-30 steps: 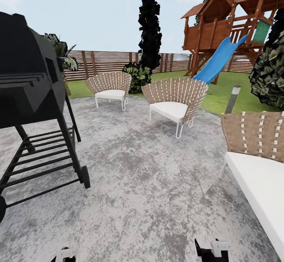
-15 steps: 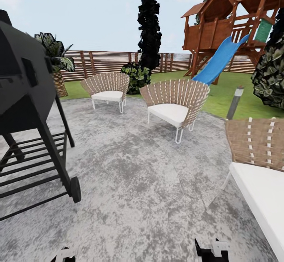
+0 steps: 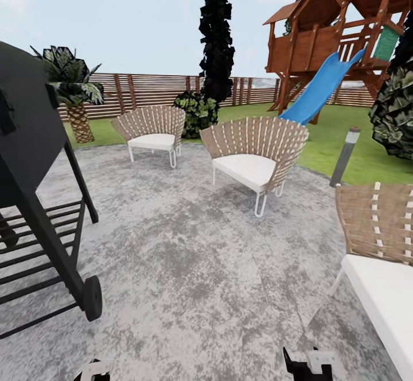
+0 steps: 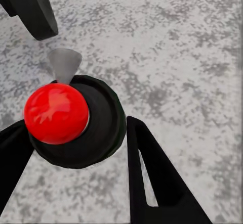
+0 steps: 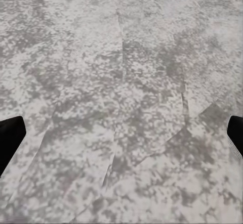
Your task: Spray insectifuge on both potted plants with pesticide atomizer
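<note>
1. The pesticide atomizer (image 4: 71, 120) is sitting between the left gripper (image 4: 76, 158)'s two black fingers in the left wrist view, seen from above: a glossy red top on a dark round collar, with a pale nozzle poking out toward the upper left of that frame. The fingers are flanking the collar closely on both sides, so I judge them to be grasping the bottle.

2. The right gripper (image 5: 121, 133) is pointing down at the stone patio (image 3: 218, 266); its fingertips are sitting at the far left and right edges of its frame, spread wide, with nothing between them.

3. In the head view a black grill (image 3: 28, 197) is filling the left side, two wicker chairs (image 3: 252, 151) are standing at the centre, a third seat is at the lower right, and a grey bollard lamp (image 3: 345, 156) is standing on the lawn at the right.

4. The slat fence (image 3: 149, 91), a palm (image 3: 71, 91) and a wooden play tower with a blue slide (image 3: 319, 85) are lining the top of the frame.

5. The bottle is probably light, rigid and smooth-sided, so it could twist in the grip; holding the body just below the collar looks safest, keeping the nozzle unobstructed.
</note>
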